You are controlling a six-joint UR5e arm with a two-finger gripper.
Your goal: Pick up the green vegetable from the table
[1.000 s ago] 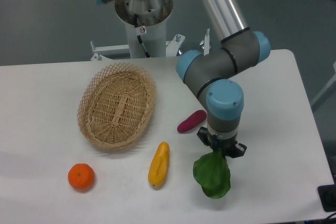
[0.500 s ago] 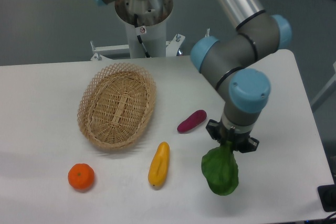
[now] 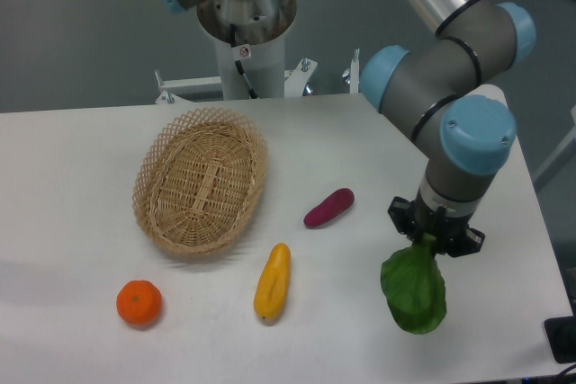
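The green vegetable [image 3: 415,292] is a broad dark green leafy toy hanging from my gripper [image 3: 434,242], which is shut on its stem end. It hangs leaf-down at the right side of the white table [image 3: 72,186], close above the surface; I cannot tell whether its tip touches. The stem end is hidden between the fingers. The arm's grey and blue wrist [image 3: 468,146] stands above it.
A wicker basket [image 3: 201,180] lies left of centre. A small purple vegetable [image 3: 328,208] lies mid-table, a long yellow-orange vegetable [image 3: 272,281] in front of it, and an orange [image 3: 139,302] at front left. The table's right edge is near the gripper.
My gripper has moved to the right across the table, carrying the green vegetable with it. The other objects have not moved.
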